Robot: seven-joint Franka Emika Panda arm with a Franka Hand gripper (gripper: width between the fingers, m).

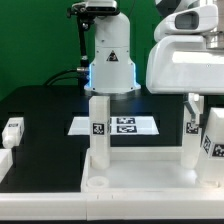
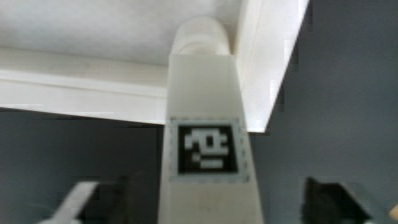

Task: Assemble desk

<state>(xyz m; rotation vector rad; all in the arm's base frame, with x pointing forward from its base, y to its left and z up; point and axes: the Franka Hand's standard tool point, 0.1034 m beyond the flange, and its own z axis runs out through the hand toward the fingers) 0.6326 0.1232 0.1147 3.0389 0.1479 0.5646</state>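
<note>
The white desk top (image 1: 130, 176) lies upside down at the front of the table. Three white legs stand upright on it: one on the exterior view's left (image 1: 97, 125), one at the right rear (image 1: 190, 135) and one at the near right (image 1: 213, 145). My gripper (image 1: 191, 100) hangs from the white arm over the near right leg. In the wrist view that tagged leg (image 2: 210, 120) stands between the dark fingertips (image 2: 338, 200) of my gripper (image 2: 210, 207). The jaws are closed on the leg. The desk top's corner (image 2: 89, 60) lies beyond the leg.
A loose white leg block (image 1: 12, 130) lies on the black table at the exterior view's left. The marker board (image 1: 125, 126) lies flat behind the desk top. The robot's base (image 1: 110, 55) stands at the back, with cables beside it.
</note>
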